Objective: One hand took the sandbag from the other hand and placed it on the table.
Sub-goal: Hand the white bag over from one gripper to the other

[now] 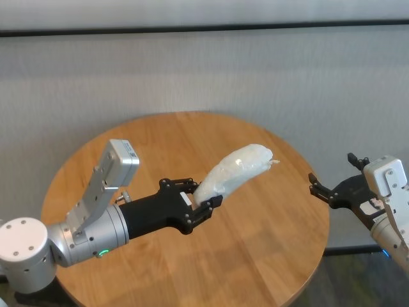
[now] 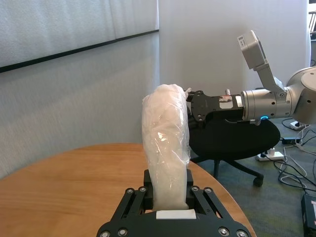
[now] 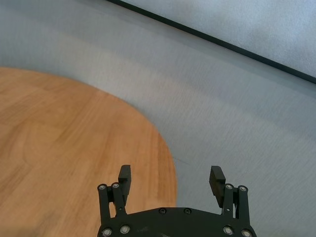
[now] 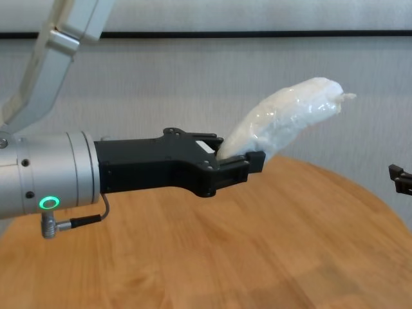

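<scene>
Above the table [image 1: 255,256], the left gripper [image 1: 203,199] is clenching the sandbag [image 1: 233,171] while the right gripper [image 1: 332,185] is waiting with released jaws, handover not yet made.

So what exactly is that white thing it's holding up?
It's a sandbag: a small, long white pouch, soft and lumpy, wrapped in shiny, crinkled clear plastic. The left gripper is shut on its lower end, and the rest juts out slanting upward, its upper tip ending in a little twist. It hangs above the wooden table without touching it. The open right gripper waits off to the side, clear of it.
</scene>
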{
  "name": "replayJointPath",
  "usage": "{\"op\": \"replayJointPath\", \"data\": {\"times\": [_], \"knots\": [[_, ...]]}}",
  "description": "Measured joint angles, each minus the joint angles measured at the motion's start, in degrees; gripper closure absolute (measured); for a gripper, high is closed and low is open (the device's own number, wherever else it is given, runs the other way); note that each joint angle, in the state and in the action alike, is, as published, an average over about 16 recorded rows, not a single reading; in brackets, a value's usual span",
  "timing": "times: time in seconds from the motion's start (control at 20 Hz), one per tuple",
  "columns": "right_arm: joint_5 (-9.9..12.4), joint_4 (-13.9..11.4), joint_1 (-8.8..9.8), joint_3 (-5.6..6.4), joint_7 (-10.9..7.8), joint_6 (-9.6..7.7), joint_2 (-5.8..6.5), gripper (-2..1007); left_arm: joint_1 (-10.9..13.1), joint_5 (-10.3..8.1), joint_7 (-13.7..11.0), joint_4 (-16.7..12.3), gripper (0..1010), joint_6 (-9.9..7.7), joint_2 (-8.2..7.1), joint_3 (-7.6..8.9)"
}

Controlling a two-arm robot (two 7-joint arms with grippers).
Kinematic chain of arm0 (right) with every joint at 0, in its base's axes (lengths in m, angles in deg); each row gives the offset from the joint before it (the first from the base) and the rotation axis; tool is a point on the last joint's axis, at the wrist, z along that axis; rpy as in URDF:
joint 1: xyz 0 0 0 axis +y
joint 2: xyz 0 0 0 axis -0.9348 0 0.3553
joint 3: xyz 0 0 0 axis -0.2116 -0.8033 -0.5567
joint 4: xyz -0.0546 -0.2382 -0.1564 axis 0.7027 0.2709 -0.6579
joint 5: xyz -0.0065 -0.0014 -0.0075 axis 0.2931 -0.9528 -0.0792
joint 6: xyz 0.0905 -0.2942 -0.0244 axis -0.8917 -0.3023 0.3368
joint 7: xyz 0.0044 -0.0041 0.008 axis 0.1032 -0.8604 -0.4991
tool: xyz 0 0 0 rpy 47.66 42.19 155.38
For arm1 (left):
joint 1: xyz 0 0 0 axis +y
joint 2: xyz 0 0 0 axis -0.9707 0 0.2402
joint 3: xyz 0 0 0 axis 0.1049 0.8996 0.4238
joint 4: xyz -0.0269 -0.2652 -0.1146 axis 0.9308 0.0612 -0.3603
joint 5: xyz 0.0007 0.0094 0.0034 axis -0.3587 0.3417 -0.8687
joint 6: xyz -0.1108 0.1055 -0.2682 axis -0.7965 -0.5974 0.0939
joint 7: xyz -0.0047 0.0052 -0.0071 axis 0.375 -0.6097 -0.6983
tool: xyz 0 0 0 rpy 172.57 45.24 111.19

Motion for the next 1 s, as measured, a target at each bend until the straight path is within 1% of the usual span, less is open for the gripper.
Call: {"op": "replayJointPath", "data": {"times": [0.3, 1.0], "knots": [[0.0, 0.0, 0.0, 0.0, 0.0, 0.0, 0.0, 5, -0.1, 0.22, 0.4, -0.1, 653, -0.5, -0.1, -0.08], [0.0, 0.0, 0.0, 0.0, 0.0, 0.0, 0.0, 5, 0.0, 0.22, 0.1, 0.0, 653, -0.28, 0.03, 0.05]]}}
